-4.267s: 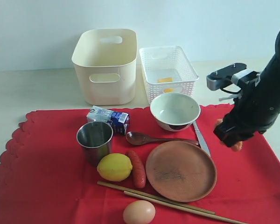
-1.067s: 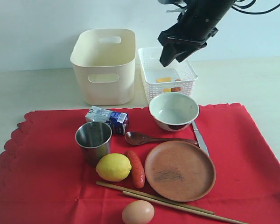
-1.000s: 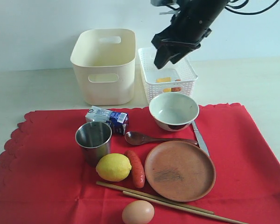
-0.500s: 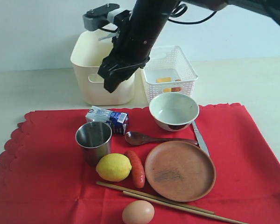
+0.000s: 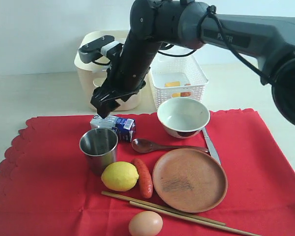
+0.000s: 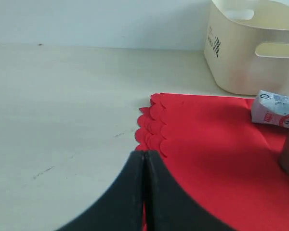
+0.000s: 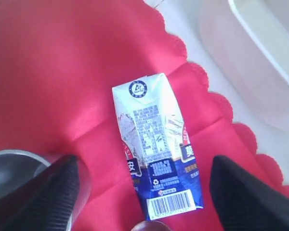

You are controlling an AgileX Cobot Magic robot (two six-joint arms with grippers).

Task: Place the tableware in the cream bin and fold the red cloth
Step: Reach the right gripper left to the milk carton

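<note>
**Right gripper open above the carton, tableware not yet binned**

My right gripper (image 7: 142,166) hung with its fingers (image 7: 55,192) spread wide and nothing between them. It was low over the small carton (image 7: 156,171), which lay flat on the red cloth (image 7: 48,77) with one finger to either side of its width. The steel cup (image 7: 12,166) stood just beside one finger. My left gripper (image 6: 144,163) was pressed closed on nothing, held well above the table, short of the cloth's scalloped edge.

I judged this a clearing step. The carton is not tableware, but it has to leave the cloth before any fold. The next move called for a straight descent and a squeeze across the carton's narrow sides, keeping the finger by the cup from nudging it.

On the exterior view the cloth (image 5: 265,162) lay flat under everything: cup (image 5: 99,147), white bowl (image 5: 183,116), brown plate (image 5: 189,179), wooden spoon (image 5: 157,146), knife (image 5: 212,146) and chopsticks (image 5: 177,212), plus lemon (image 5: 120,175), sausage (image 5: 144,177) and egg (image 5: 145,223).

The cream bin (image 6: 250,53) stood off the cloth's far edge. I saw no tableware in it, though its floor was hidden. The white lattice basket (image 5: 196,81) beside it held a yellow piece (image 5: 173,84) and something reddish. The bowl looked empty.
</note>
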